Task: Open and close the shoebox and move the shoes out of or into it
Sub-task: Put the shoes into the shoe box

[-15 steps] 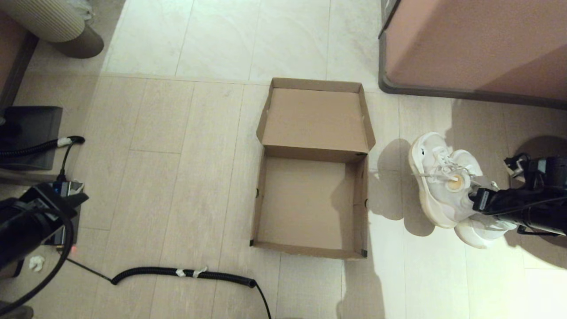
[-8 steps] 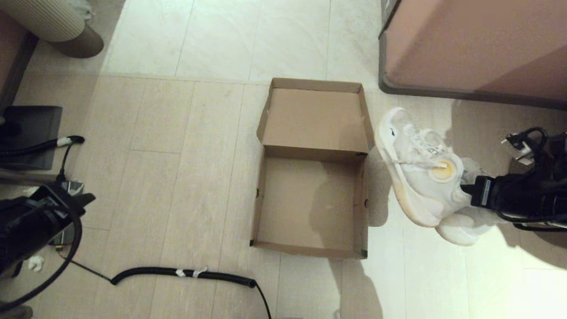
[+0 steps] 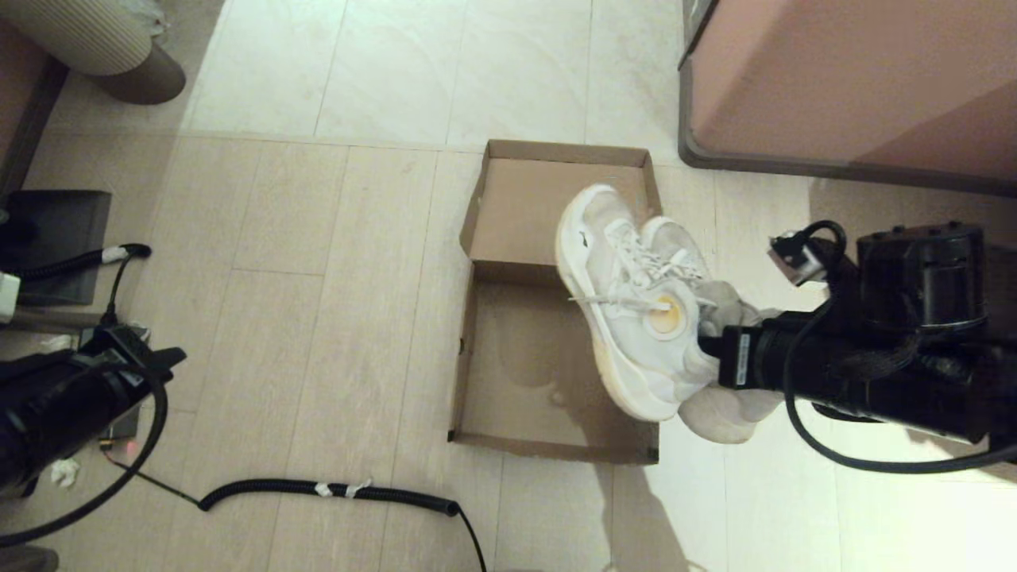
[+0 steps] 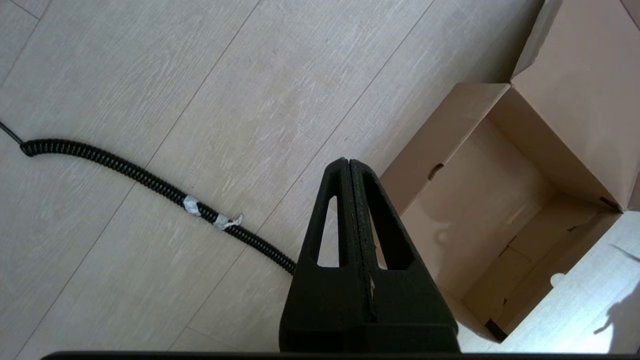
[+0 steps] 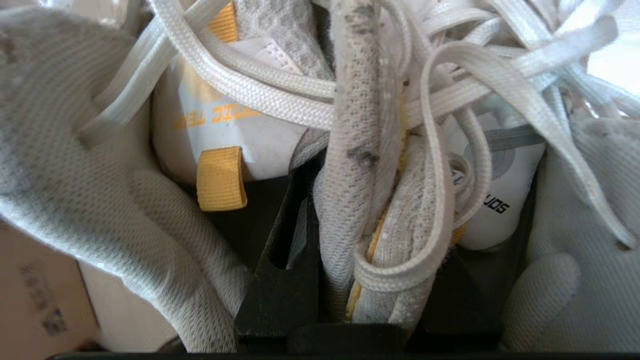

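The brown cardboard shoebox (image 3: 477,373) lies open on the floor, its lid (image 3: 516,206) folded flat on the far side. Its inside (image 4: 475,210) holds nothing. Both white mesh shoes (image 3: 628,318) hang in the air over the box's right wall, one mostly hidden behind the other. My right gripper (image 5: 372,250) is shut on their two collars, pinched together with a lace, and its tips are buried in the shoes (image 5: 360,150). My left gripper (image 4: 349,165) is shut on nothing and hovers over the floor left of the box.
A large pinkish cabinet (image 3: 858,79) stands at the far right. A black coiled cable (image 3: 334,488) lies on the floor near the box's front left corner. A dark base (image 3: 56,238) and a ribbed beige object (image 3: 87,40) stand at the left.
My right arm has lifted both shoes off the floor at the right and carried them leftward, until they hang over the box's right side. My left arm has barely moved.
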